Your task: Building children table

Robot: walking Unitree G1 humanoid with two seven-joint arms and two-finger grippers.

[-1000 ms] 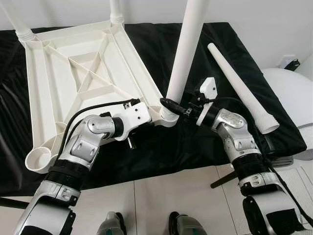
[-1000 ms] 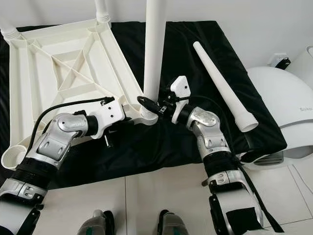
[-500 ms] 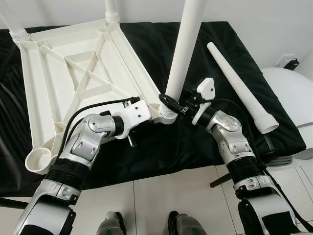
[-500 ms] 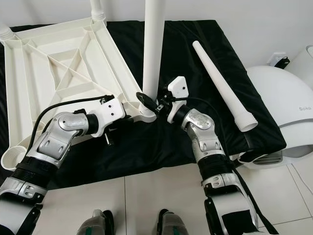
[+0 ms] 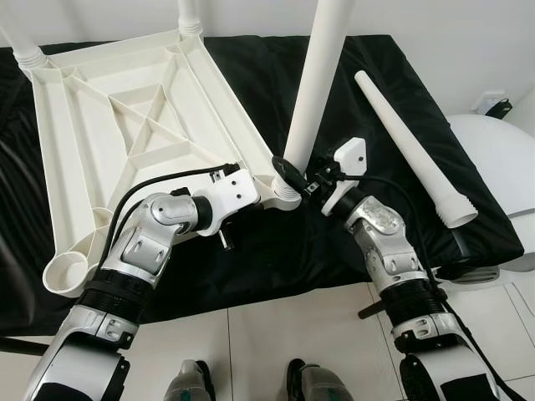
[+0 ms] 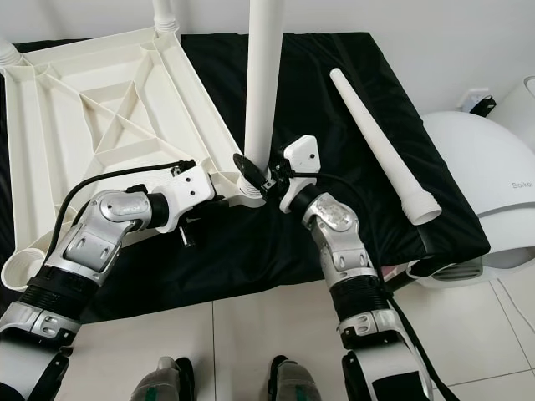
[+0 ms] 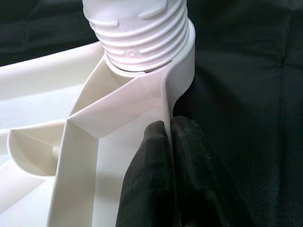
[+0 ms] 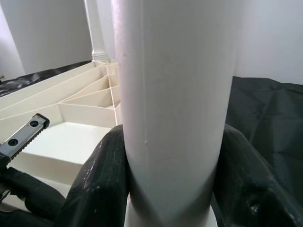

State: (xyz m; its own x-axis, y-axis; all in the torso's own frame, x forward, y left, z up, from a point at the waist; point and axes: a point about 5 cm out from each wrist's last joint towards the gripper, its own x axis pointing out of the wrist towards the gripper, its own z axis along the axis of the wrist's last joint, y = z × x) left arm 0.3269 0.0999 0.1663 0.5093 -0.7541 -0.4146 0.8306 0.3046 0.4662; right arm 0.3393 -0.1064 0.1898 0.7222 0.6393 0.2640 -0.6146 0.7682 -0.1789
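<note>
Now I am seeing my right gripper swinging further round the base of the upright white plastic table leg than a second ago, the wrist rolling toward nine o'clock while both black fingers are pressing against opposite sides of the tube. I am reading that as the leg being screwed down into its corner socket, so this step is well underway.

At nine o'clock from it, my left gripper is staying put, its two fingers closed almost together and pinching the thin outer wall of the upturned white ribbed plastic tabletop just beside the threaded collar of that socket, steadying it against the twist.

Moving outward, at two o'clock, a loose tapered white plastic leg is lying on the black cloth, apart from the frame and not yet fitted. The open round socket at the near left corner is holding nothing, so I am judging it as the place for that leg.

At the far edge, two more fitted white legs are standing in their corners.
</note>
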